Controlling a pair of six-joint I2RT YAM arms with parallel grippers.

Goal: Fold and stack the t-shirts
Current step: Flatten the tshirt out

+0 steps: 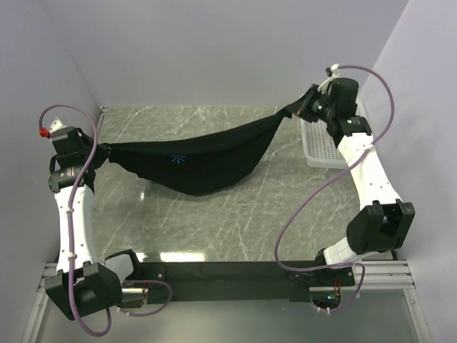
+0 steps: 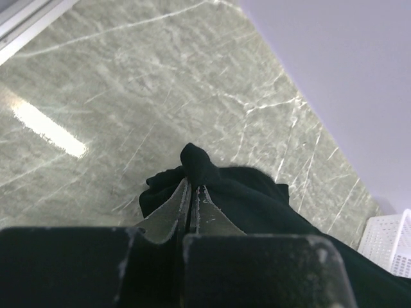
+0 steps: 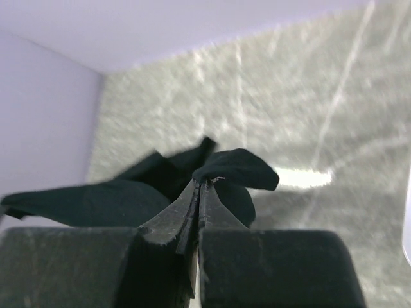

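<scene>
Black shirt (image 1: pixel 207 161) hung between both grippers above marble table (image 1: pixel 214 221).
Its left end is clamped in left gripper (image 2: pixel 192 186), far-right end clamped in right gripper (image 3: pixel 200 185); middle sags toward table, logo (image 1: pixel 178 159) up, basket (image 1: pixel 320 146) at right.

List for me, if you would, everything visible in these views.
t-shirt: one, black with a light-blue logo, hanging stretched across the middle.
basket: one, white, far right side.
table: one, grey-green marble pattern, beneath everything.
left arm, right arm: white and black, near edge.
cables: two, purple, one per arm.
left end effector: black, shut on the t-shirt's left end.
right end effector: black, shut on its right end.
</scene>
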